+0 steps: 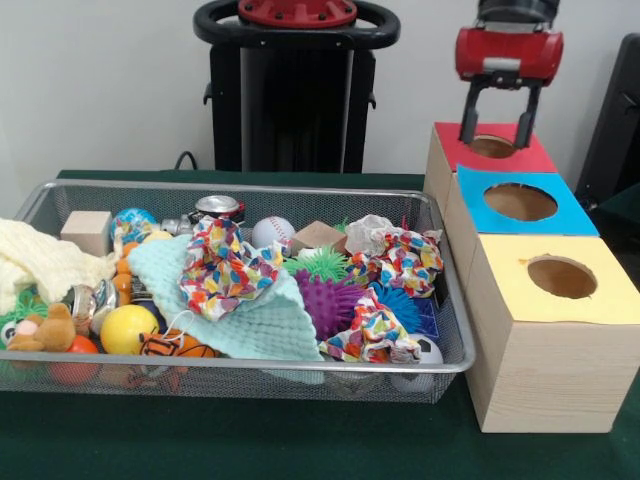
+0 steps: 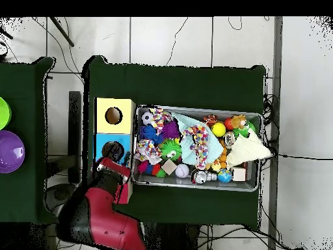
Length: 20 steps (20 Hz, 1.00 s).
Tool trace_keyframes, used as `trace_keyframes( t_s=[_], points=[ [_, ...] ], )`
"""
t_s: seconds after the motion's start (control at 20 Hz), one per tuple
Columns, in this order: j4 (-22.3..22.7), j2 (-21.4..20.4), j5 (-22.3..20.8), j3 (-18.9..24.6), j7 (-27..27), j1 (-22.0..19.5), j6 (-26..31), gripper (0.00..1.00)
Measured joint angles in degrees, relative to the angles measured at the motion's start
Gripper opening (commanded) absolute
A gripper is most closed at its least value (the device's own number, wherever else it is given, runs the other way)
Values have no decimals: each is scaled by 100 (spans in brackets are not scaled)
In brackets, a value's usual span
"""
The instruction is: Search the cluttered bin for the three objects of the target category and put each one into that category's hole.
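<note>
Gripper [image 1: 499, 125] at upper right of front view, jaws spread and empty above blue box hole; cluttered wire bin [image 1: 452, 362] with toys at lower left.

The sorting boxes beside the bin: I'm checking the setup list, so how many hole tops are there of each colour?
Red top: 1
Blue top: 1, with the tool open above its hole
Yellow top: 1
Total: 3
</note>
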Motion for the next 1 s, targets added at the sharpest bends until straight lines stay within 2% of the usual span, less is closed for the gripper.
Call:
trace_keyframes(
  t_s=[0.15, 0.2, 0.35, 0.5, 0.75, 0.85, 0.9, 1.0],
  points=[
    [-26, 51, -734, 218, 0, -642, -22, 100],
    [-47, 110, -1296, 386, 0, -1164, -45, 100],
    [-62, 200, -2030, 626, 0, -1895, -60, 100],
    [-61, 294, -3145, 1136, 0, -3168, -53, 100],
    [-64, 199, -4133, 1984, 0, -4688, 287, 100],
    [-65, 128, -4418, 2380, 0, -5288, 581, 100],
    [-65, 77, -4619, 2716, 0, -5765, 881, 100],
    [-69, 57, -4776, 3021, 0, -6171, 1181, 100]
  ],
)
